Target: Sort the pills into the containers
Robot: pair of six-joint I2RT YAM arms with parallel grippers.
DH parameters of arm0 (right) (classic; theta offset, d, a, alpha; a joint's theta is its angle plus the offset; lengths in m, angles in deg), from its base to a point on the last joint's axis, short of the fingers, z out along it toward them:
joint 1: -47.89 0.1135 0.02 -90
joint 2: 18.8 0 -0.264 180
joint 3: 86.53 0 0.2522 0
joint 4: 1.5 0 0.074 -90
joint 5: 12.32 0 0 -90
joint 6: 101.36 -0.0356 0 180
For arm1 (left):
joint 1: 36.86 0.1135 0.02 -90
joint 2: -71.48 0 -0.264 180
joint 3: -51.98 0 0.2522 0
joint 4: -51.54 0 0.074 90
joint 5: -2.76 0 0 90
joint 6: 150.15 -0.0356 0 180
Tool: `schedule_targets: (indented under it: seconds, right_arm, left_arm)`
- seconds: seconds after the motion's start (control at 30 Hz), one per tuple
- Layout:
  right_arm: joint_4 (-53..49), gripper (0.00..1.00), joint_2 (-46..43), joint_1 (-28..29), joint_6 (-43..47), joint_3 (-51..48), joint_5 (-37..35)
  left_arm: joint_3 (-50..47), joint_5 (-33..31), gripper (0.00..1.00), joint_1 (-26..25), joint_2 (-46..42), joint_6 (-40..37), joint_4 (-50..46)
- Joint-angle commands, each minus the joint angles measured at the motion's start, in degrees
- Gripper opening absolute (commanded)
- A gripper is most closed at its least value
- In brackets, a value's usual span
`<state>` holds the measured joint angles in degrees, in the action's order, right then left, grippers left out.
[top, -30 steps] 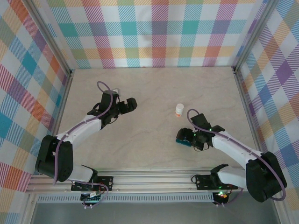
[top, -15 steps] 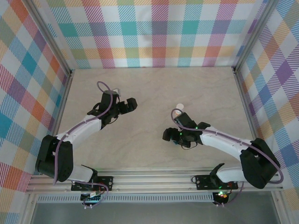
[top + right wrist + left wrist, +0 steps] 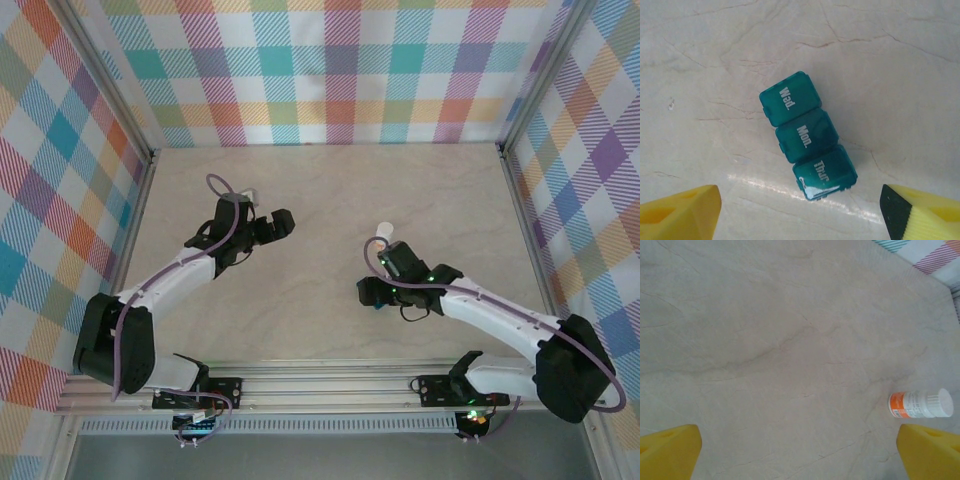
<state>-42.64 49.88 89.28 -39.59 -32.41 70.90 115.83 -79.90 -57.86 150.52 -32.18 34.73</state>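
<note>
While all three lids of the teal pill box (image 3: 808, 136) sit shut between the wide-apart right jaws and the left jaws gape empty, sorting looks unstarted.

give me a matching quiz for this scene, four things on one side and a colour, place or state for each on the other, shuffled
1 small teal plastic pill box
2 small white plastic bottle
3 left end effector
4 right end effector

a orange label
b open, over the pill box
c lids marked Wed, Mon, Thur
d open, over bare table

Pairs: 1-c, 2-a, 3-d, 4-b
</note>
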Motion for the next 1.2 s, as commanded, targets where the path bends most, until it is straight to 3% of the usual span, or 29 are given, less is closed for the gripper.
schedule_targets:
  seconds: [0.0,0.63,1.17]
  right_arm:
    - [3.70,0.82,1.15,0.09,9.02,-0.19,0.96]
    - [2.97,0.81,12.82,0.10,9.66,2.62,-2.13]
    - [4.05,0.64,15.71,0.54,9.41,2.06,-0.93]
  left_arm:
    - [1.04,1.87,1.00,-0.54,-1.59,1.43,-1.04]
    - [2.25,2.99,1.00,-0.50,-0.25,2.80,-0.51]
    - [2.32,3.56,1.00,-0.54,-0.69,3.52,-0.16]
